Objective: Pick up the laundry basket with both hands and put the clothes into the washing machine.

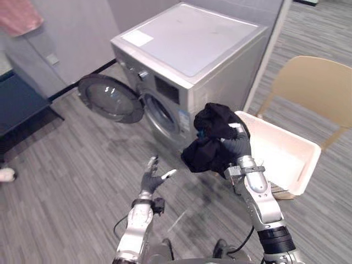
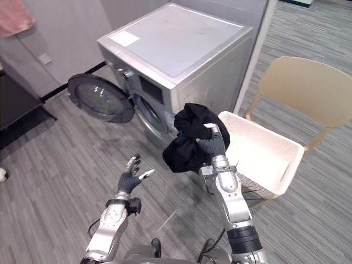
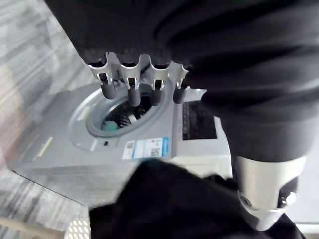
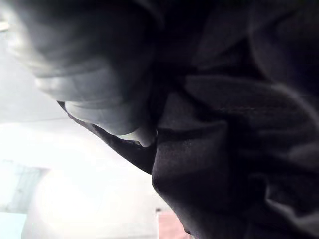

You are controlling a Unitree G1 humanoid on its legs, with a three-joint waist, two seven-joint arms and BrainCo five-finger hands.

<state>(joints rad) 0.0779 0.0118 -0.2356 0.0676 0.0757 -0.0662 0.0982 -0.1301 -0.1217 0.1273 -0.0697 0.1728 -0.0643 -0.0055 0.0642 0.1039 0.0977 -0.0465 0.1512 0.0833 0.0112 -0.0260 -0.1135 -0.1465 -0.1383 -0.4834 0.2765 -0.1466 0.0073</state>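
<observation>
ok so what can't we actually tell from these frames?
- What the black garment is: bunched in the right hand, blurred up close in the right wrist view.
- What's in the drum: dark and teal shapes in the left wrist view, too small to identify.
- Near corner of the basket: behind garment and arm in both eye views.
- The pink cloth: cut off by the eye views' top edge.

I read the washing machine (image 1: pixel 187 49) as silver-grey, its round door (image 1: pixel 110 99) dark-rimmed with smoky glass. In front of the machine the garment (image 1: pixel 212 140) is plain black. Beside the machine the basket (image 1: pixel 278 151) is cream-white with fine perforations and the chair (image 1: pixel 313 88) tan. Around the machine the floor (image 1: pixel 71 159) is grey, streaked in planks
</observation>
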